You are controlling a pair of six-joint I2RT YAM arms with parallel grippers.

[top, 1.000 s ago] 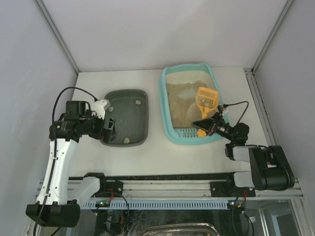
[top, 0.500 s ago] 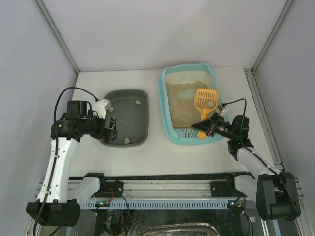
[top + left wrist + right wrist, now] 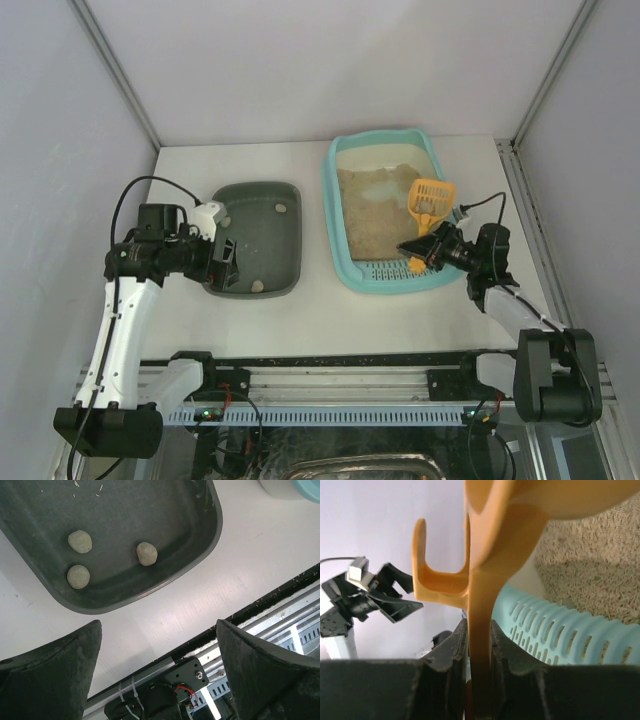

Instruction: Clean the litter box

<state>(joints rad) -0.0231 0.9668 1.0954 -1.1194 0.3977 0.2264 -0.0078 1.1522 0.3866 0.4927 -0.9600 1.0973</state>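
right gripper (image 3: pixel 416 250) clamped on handle of orange scoop (image 3: pixel 429 196), scoop over litter box (image 3: pixel 329 205); left gripper (image 3: pixel 225 263) wide open, empty, at edge of dark tray (image 3: pixel 262 240) holding five clumps (image 3: pixel 146 553)

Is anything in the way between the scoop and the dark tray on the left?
Nothing visible. The right end effector holds the orange scoop over the litter box; only the box's left rim and a bare strip of table separate it from the dark tray.
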